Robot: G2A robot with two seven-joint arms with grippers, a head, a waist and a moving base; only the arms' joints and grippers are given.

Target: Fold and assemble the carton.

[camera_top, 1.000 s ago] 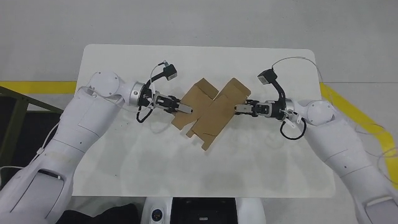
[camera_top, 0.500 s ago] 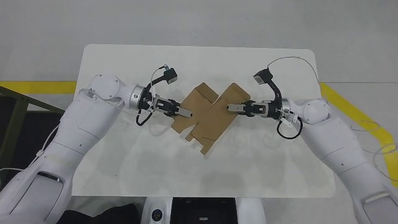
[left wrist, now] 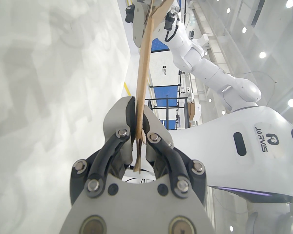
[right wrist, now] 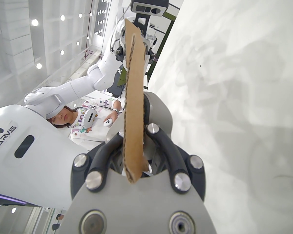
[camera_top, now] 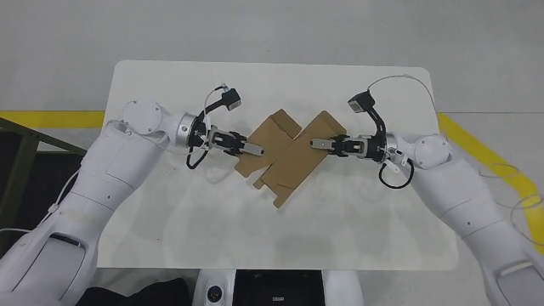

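Left fingers [left wrist: 117,120]: narrow, pinching one thin edge of the carton [camera_top: 285,153].
Right fingers [right wrist: 158,118]: closed on the opposite edge, with the board running deep between them.
Carton: a flat brown sheet hung between both arms over the middle of the surface [camera_top: 170,238], its flaps [camera_top: 274,194] free.
Slip risk: the left grip is loose, so any pull apart could draw the board out.
Tear risk: uneven twisting between the arms may rip or crease it off the fold lines.
Drop risk: if either side lets go, the sheet would likely swing down and flop.
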